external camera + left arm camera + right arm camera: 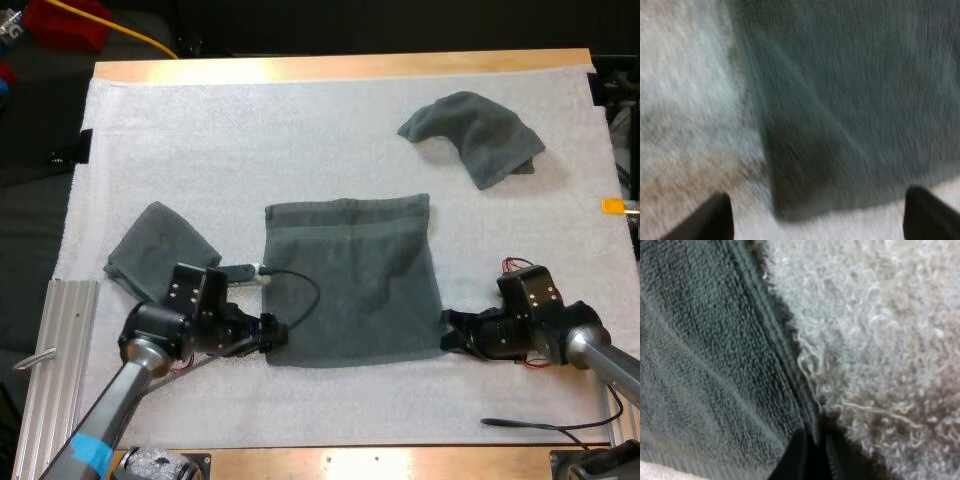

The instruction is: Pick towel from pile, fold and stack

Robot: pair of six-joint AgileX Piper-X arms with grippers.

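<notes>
A dark grey-green towel (350,280) lies spread flat in the middle of the mat. My left gripper (272,330) is above its near left corner. In the left wrist view that gripper (822,220) is open, its fingers (715,220) standing wide apart on either side of the towel's corner (840,125). My right gripper (450,335) is at the towel's near right corner. In the right wrist view this gripper (817,460) is shut on the towel's hemmed edge (775,340). A folded towel (160,250) lies at the left. A crumpled towel (475,135) lies at the far right.
The white mat (300,130) covers the table between the towels. An aluminium rail (55,350) runs along the near left side. A loose black cable (540,428) lies on the mat near the right arm.
</notes>
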